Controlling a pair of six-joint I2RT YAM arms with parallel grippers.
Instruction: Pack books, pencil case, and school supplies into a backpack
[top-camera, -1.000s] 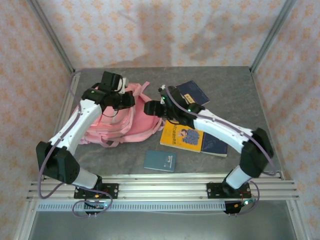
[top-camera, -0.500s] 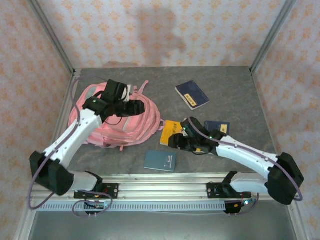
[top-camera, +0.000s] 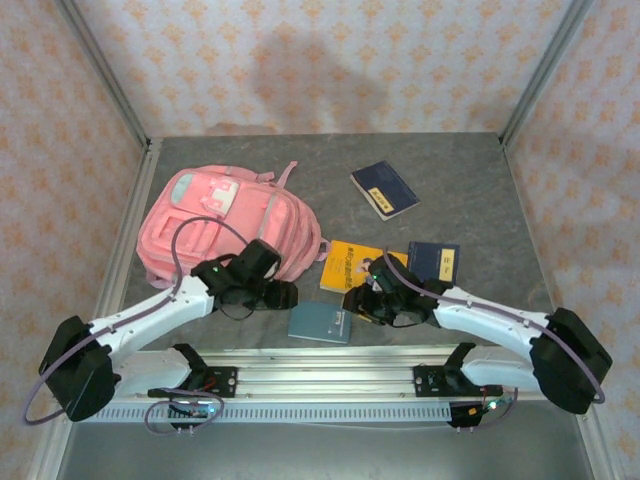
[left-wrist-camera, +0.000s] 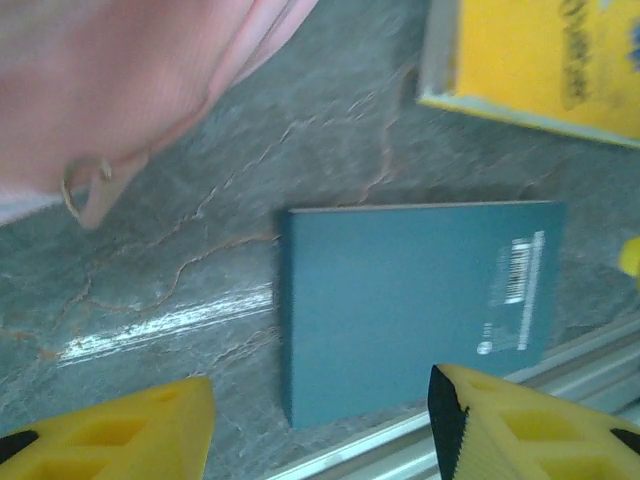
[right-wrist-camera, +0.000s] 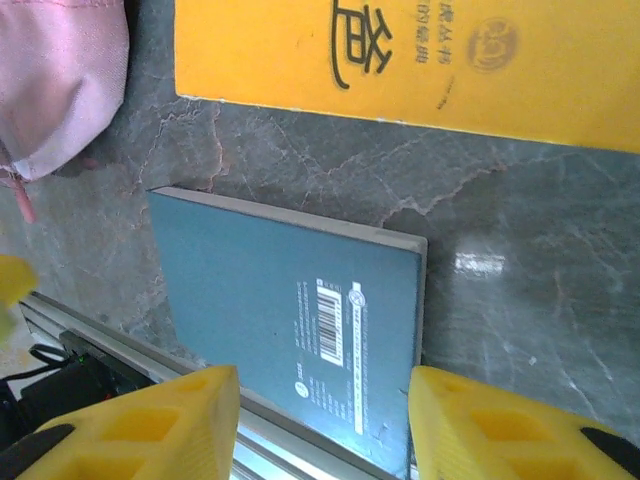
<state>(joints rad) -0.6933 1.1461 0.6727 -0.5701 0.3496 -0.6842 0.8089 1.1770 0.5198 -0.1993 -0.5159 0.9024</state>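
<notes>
The backpack (top-camera: 225, 225) now lies flat with its front up on the left half of the desk (top-camera: 470, 180), toward the far edge. A second ago it sat bunched up under the left arm. The left end effector (top-camera: 285, 296) has let go of it and come down toward the near edge, and now sits just off the bag's near right corner. In the left wrist view its yellow fingers (left-wrist-camera: 120, 430) stand spread with nothing between them, above the bare desk and the teal notebook (left-wrist-camera: 420, 300).

The right end effector (top-camera: 352, 302) was up beside the backpack a second ago. It has dropped low to the notebook's right side, and its fingers (right-wrist-camera: 150, 425) are apart over the notebook's near end, gripping nothing.

The teal notebook (top-camera: 320, 323) lies flat by the near edge between the two end effectors, where it was before. The yellow book (top-camera: 350, 265) lies just beyond it. A navy book (top-camera: 435, 262) lies to the right of that, and the navy book with the yellow label (top-camera: 385, 190) lies farther back. None of the three has moved.
</notes>
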